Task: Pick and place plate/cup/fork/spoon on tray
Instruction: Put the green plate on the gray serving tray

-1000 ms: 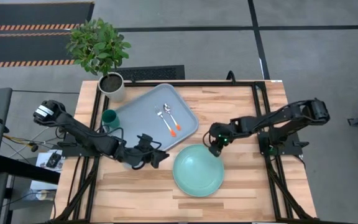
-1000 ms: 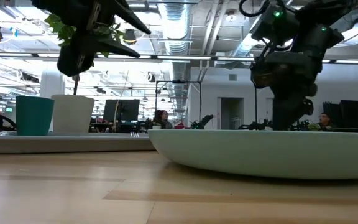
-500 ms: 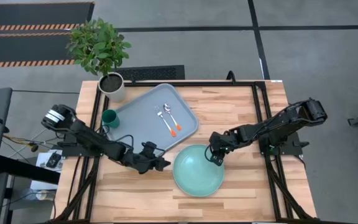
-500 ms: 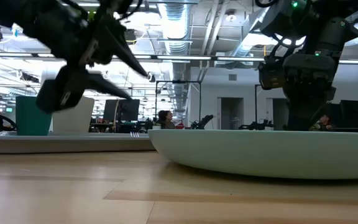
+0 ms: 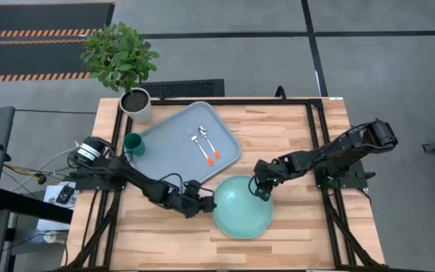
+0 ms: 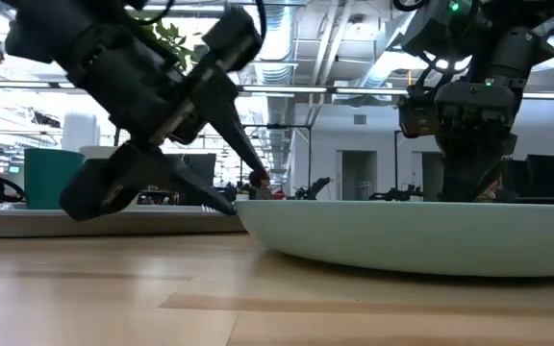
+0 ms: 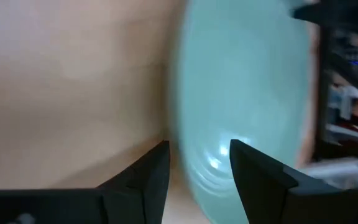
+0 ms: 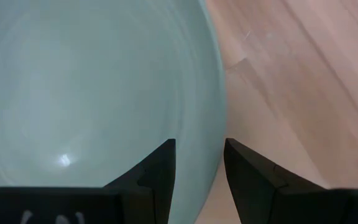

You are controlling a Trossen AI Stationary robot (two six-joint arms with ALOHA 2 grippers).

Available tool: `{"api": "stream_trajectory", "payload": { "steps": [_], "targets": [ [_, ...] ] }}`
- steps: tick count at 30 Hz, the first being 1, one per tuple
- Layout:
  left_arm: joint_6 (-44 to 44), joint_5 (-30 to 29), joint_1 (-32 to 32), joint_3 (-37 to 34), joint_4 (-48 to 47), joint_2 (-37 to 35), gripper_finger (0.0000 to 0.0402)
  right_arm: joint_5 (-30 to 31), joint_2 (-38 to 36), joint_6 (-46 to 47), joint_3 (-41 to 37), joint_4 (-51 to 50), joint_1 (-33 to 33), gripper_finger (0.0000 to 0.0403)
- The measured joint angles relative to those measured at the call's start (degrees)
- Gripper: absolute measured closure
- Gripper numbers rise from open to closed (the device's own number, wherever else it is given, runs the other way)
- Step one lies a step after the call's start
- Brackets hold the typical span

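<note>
Resting on the counter [image 5: 293, 143] near the front edge, a little right of the middle, the plate [image 5: 242, 207] lies flat between the two arms. The left pincer [image 5: 205, 202] is low at the plate's left rim; in the left wrist view its fingers [image 7: 148, 174] stand narrowly apart, with the rim just in front of the gap between them. The right pincer [image 5: 260, 192] is at the plate's back right rim. In the right wrist view its fingers [image 8: 157, 171] are also narrowly apart, one over the inside of the plate [image 8: 92, 99] and one at the rim, but I cannot tell if they touch it.

The tray [image 5: 189, 140] lies toward the back left corner of the counter, turned at an angle. The cup [image 5: 134, 143] stands upright at the left end of the tray, close to the left edge. A fork [image 5: 197, 143] and a spoon [image 5: 210, 144], both with orange handles, lie side by side in the middle of the tray. A plant [image 5: 121, 54] in a white pot [image 5: 135, 103] stands at the back left corner, just beside the tray.
</note>
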Motion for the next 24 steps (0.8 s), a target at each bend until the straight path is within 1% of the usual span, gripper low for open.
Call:
{"api": "stream_trajectory", "payload": {
  "steps": [4,7,9,11,16,20,24],
  "targets": [
    [-2.0,-1.2,0.0,2.5,-6.5,0.9,0.0246,0.0,0.0,0.1,0.0,0.1,0.4,0.0242],
    [-2.8,-1.5,0.1,3.5,-8.7,0.8,0.0247,0.0,0.0,0.1,0.0,0.2,0.9,0.0242],
    [-2.8,-1.1,0.1,3.7,-8.9,0.8,0.0256,0.0,0.0,0.1,0.0,0.6,1.1,0.0242],
    [-2.8,-1.2,0.1,3.8,-8.5,1.1,0.0276,0.0,0.0,0.1,0.0,0.7,1.2,0.0242],
    [-2.5,-1.5,0.1,3.8,-7.0,2.0,0.0343,0.0,0.0,0.1,0.0,0.6,1.1,0.0242],
    [-1.5,-1.4,0.1,3.7,-7.0,2.2,0.0388,0.2,0.0,0.1,0.0,0.8,1.1,0.0242],
    [-1.2,-0.8,0.2,3.7,-7.2,2.6,0.0398,0.3,-0.1,1.4,0.0,0.8,1.1,0.0242]
  ]
}}
